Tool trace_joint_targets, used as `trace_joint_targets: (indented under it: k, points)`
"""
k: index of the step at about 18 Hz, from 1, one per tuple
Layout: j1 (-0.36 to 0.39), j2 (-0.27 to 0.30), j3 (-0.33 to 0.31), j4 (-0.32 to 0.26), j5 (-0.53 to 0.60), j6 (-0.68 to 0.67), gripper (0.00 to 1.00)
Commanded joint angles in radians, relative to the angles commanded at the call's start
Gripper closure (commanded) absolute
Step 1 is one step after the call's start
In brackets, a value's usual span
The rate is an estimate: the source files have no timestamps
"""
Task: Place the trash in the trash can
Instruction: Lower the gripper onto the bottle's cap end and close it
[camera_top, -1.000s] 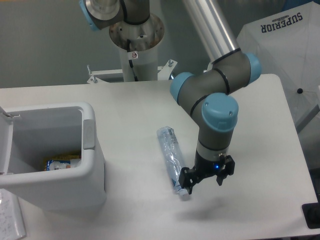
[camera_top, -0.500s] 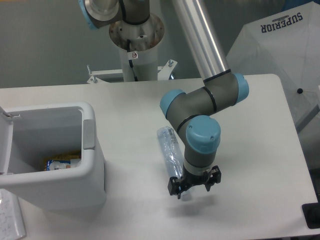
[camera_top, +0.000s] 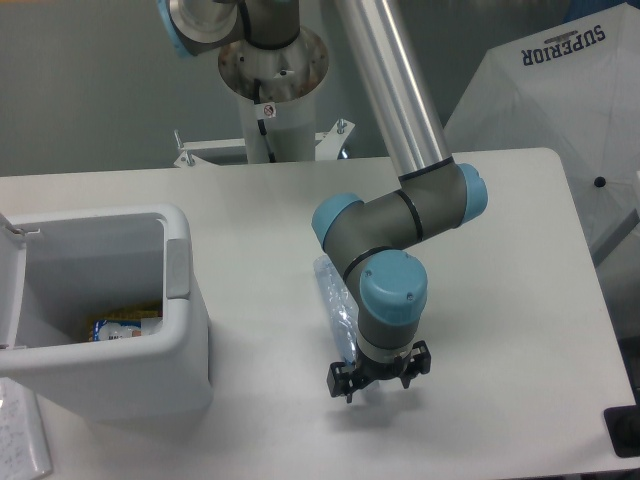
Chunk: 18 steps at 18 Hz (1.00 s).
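Note:
The crushed clear plastic bottle (camera_top: 333, 298) lies lengthwise on the white table, right of the trash can. Its near end is hidden behind my wrist. My gripper (camera_top: 377, 378) hangs over that near end, fingers pointing down and spread apart, so it is open; I cannot tell whether the fingers touch the bottle. The trash can (camera_top: 178, 262) is a big white bin at the left with its lid swung open. A yellow and blue packet (camera_top: 120, 327) lies at its bottom. The tissue wad is out of view.
The robot's base column (camera_top: 272, 75) stands at the table's far edge. White fabric printed SUPERIOR (camera_top: 560, 90) is beyond the right rear corner. A black object (camera_top: 624, 431) sits at the front right corner, a white sheet (camera_top: 20, 440) at the front left.
The arm has swung left, carrying the gripper from the right of the bottle's capped end to directly over it. The bottle has not moved.

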<state>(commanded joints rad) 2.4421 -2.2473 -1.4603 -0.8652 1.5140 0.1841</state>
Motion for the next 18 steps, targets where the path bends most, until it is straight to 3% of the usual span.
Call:
trace_joint_targets:
  k: [18]
  points:
    - [0.0, -0.006, -0.005, 0.002, 0.002, 0.002, 0.42]
